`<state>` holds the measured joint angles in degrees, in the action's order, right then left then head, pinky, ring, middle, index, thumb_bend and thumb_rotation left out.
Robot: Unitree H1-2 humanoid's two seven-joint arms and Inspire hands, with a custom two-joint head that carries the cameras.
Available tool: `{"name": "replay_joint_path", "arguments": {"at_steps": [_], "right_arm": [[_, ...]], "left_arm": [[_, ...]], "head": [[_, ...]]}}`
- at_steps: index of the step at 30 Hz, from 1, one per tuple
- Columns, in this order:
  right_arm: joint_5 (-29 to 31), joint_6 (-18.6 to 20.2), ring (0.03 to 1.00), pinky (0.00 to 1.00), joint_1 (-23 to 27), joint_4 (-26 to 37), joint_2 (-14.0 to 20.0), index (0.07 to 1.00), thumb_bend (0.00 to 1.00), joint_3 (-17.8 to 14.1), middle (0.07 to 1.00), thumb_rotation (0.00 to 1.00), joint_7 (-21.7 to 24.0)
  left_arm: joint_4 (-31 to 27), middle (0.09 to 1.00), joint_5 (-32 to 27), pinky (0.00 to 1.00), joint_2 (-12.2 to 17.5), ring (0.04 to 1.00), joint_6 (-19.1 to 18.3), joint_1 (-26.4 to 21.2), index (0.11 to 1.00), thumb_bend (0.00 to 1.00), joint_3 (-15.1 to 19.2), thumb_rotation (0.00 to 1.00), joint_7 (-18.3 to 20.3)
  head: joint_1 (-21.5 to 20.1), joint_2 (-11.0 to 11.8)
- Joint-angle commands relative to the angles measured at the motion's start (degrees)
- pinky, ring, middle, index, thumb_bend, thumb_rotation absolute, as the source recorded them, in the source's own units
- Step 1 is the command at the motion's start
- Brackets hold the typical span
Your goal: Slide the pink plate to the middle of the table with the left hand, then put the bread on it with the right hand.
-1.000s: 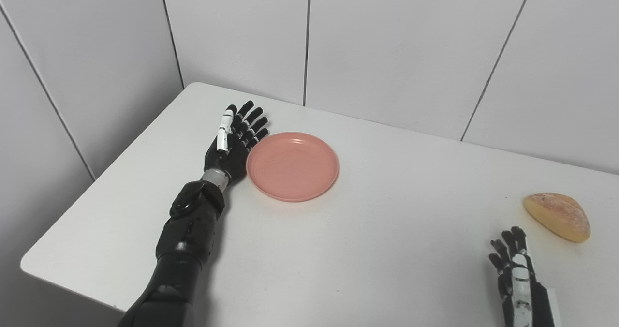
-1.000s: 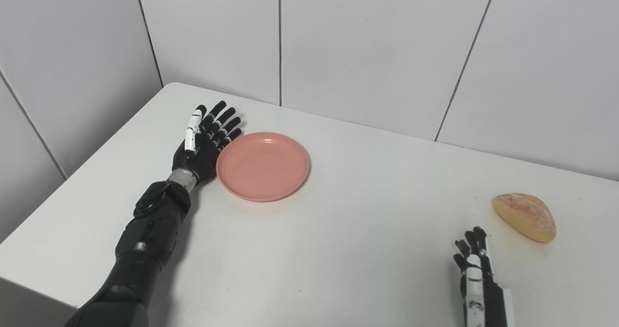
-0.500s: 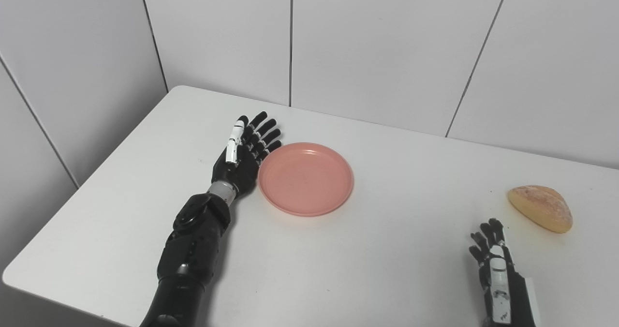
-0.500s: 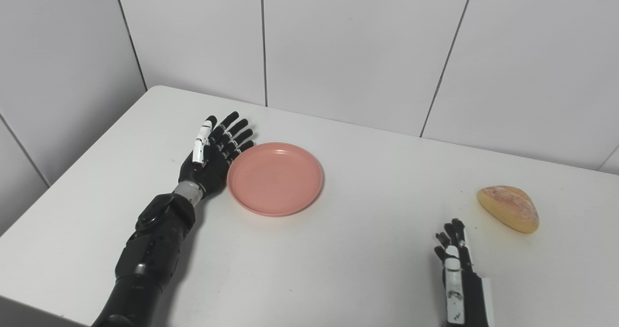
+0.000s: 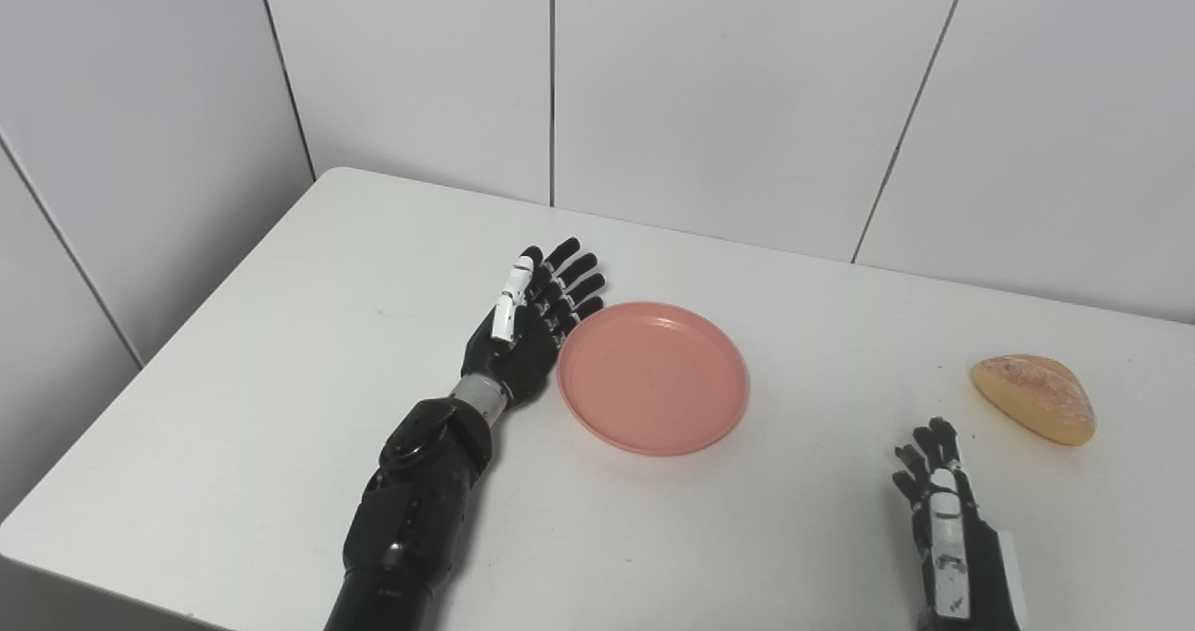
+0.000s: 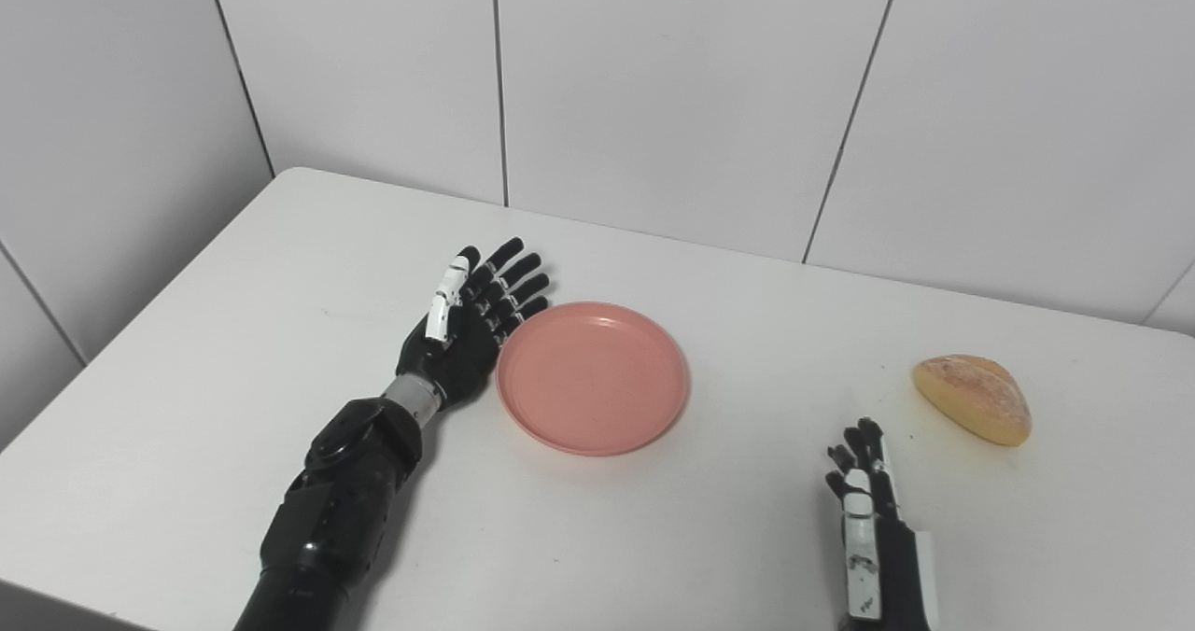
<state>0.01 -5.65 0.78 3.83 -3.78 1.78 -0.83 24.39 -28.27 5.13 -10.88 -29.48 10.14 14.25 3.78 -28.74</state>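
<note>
A round pink plate (image 5: 653, 388) lies on the white table (image 5: 280, 351), with nothing on it. My left hand (image 5: 527, 328) rests edge-on against the plate's left rim, open, its fingers straight and pointing away from me. A golden bread roll (image 5: 1034, 398) sits at the right side of the table. My right hand (image 5: 938, 505) stands open near the front right edge, below and to the left of the bread and apart from it.
White panelled walls close off the table's far side and left. The table's left edge (image 5: 140, 370) and front left corner are in view.
My left hand has pushed the pink plate to the right, toward the table's middle, staying against its rim. The camera has also shifted. The right hand and bread have barely changed.
</note>
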Motion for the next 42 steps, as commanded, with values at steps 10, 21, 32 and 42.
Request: {"name": "replay_joint_path", "arguments": {"at_steps": [10,21,32,42], "right_arm": [[0.2,0.2,0.939,0.95,0.7,2.0,-1.5,0.959,0.3,0.4,0.954,1.0,-0.4],[-0.6,1.2,0.94,0.96,0.9,2.6,-2.2,0.968,0.29,0.8,0.959,1.0,-0.9],[-0.9,1.5,0.941,0.96,1.1,2.7,-2.3,0.965,0.29,1.2,0.959,1.0,-1.2],[-1.3,2.4,0.943,0.96,1.3,3.0,-2.5,0.964,0.29,1.2,0.959,1.0,-1.4]], "left_arm": [[-2.7,0.901,2.1,0.91,-3.3,0.893,-2.9,2.2,0.891,0.36,-4.5,1.0,0.4],[-6.4,0.893,4.2,0.89,-4.8,0.885,-4.8,5.1,0.878,0.36,-7.7,1.0,-0.3],[-7.0,0.903,4.1,0.91,-4.6,0.897,-4.8,5.6,0.889,0.37,-7.7,1.0,0.1],[-6.8,0.915,5.4,0.92,-4.6,0.908,-3.1,6.0,0.899,0.37,-7.7,1.0,-0.5]], "head": [[-1.8,-1.4],[-3.6,-2.5],[-4.8,-3.1],[-6.3,-3.5]]}}
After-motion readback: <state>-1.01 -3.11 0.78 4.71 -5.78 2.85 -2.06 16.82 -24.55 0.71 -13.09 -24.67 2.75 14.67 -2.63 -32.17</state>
